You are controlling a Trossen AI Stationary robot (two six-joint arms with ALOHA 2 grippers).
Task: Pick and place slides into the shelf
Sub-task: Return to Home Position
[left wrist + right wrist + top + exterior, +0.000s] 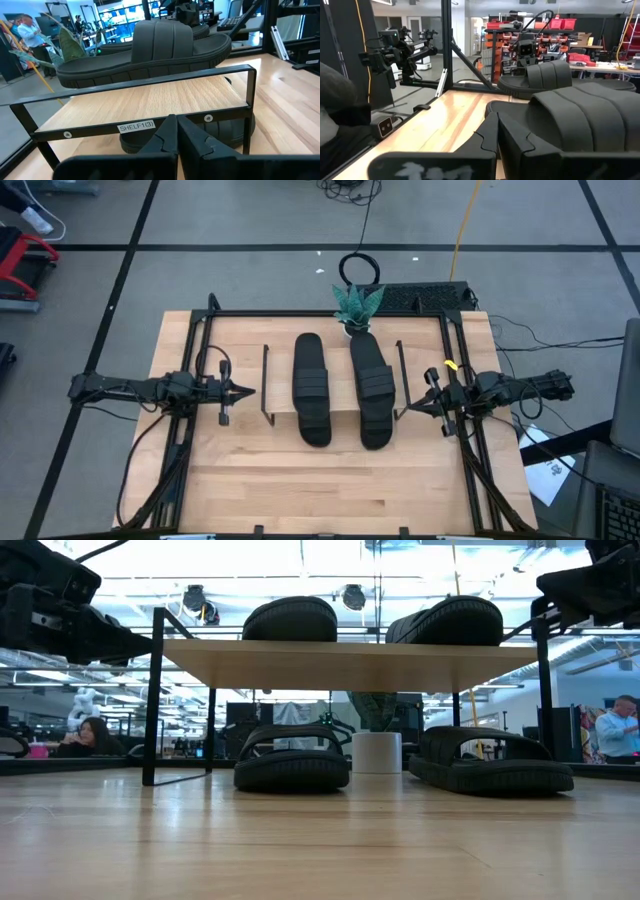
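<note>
The fingers (162,142) of the left gripper (246,391) are being held pressed together, with no gap and nothing between them. This gripper is being kept at the centre left of the high view, above the bench (300,480), its tip just beside the left side frame of the shelf (340,662) and apart from it. The right gripper (405,410) is being kept at the centre right of the high view. Its fingers (512,142) are likewise being held fully together on nothing. Its tip is close by the shelf's right side frame; contact cannot be told.

The shelf is being kept at the middle of the bench, between the two grippers. A label reading SHELF1(3) (136,126) is being displayed on its near frame bar in the left wrist view. The left top slide (290,620) and the right top slide (445,622) are being borne side by side on the board. The left lower slide (291,757) and the right lower slide (490,762) are being kept on the bench beneath the board, one under each upper slide.

A plant (356,302) in a white pot (377,752) is being kept behind the shelf, at the top centre of the high view. Two people are being seen in the room beyond, at the far left (88,735) and far right (612,730) of the low view.
</note>
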